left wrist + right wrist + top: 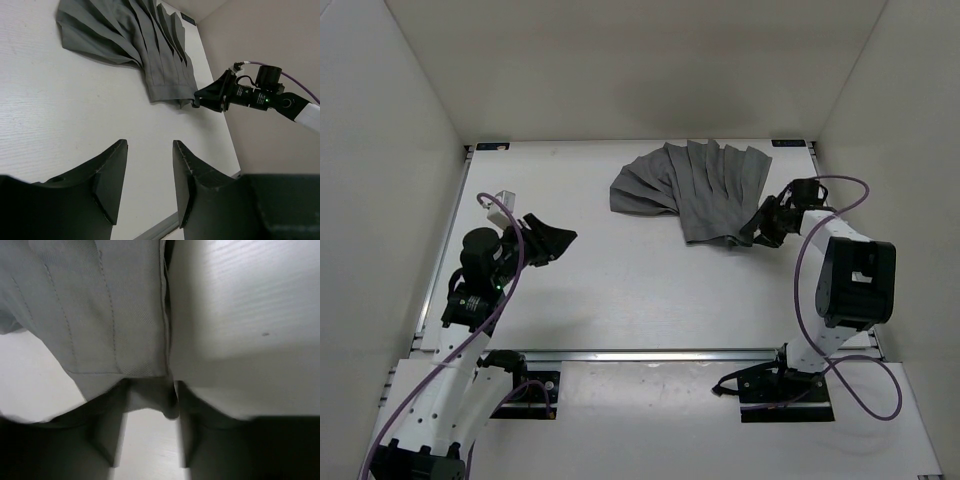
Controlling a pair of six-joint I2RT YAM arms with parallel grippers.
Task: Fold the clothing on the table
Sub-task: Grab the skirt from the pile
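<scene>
A: From above, the pleated grey skirt (695, 190) lay at the surface's (620, 300) one o'clock, right hand (757, 232) at its hem corner.

B: Left hand (148, 175) half-open, empty. The right wrist view showed the right hand's fingers (107, 440) closing on limp, light fabric, best taken by corners.

clothing (705, 190): laid on worktop (620, 290), far right-of-centre, near back wall | right gripper (752, 236): set at near right corner of clothing, fabric lying between its fingers (107, 440) | left gripper (558, 243): positioned over bare worktop at left, well apart from clothing
</scene>
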